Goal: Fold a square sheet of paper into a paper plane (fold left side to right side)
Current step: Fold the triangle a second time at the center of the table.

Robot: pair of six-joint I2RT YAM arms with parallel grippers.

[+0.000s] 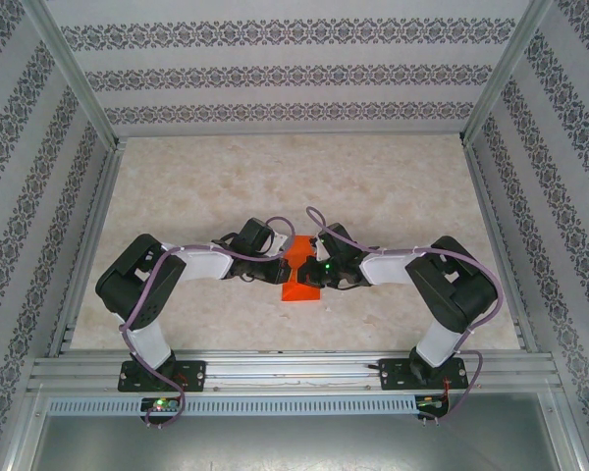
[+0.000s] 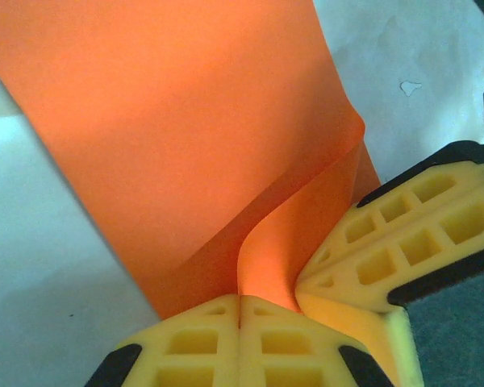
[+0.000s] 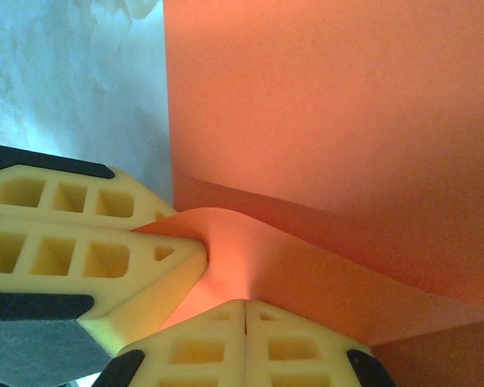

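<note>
- Sheet of paper: one, bright orange, plain. It lies at the middle of the table, between the two grippers. Most of it is flat; one part is lifted and curls up in a soft bend, not a pressed crease.
- Handling, by my reckoning: very light, thin and limp under its own weight. It would likely buckle or slide if pushed, wrinkle or tear under a hard tug, and hold a crease once pressed.
- Where to hold: at the very edge or a corner, with a shallow pinch. The flat part is best left lying.
- Left gripper: jaws together, with the raised flap of the paper nipped at their tips.
- Right gripper: jaws together likewise, clamped on the same raised flap. It sits just beside the left one, tip to tip; whether the two touch I cannot tell.
- Table: pale, marbled, smooth-looking. I expect little friction, so the sheet could shift while being folded.
- Risk noted: two pinches this near each other leave the rest of the lifted edge free to sag or skew, so the fold may land crooked.
</note>
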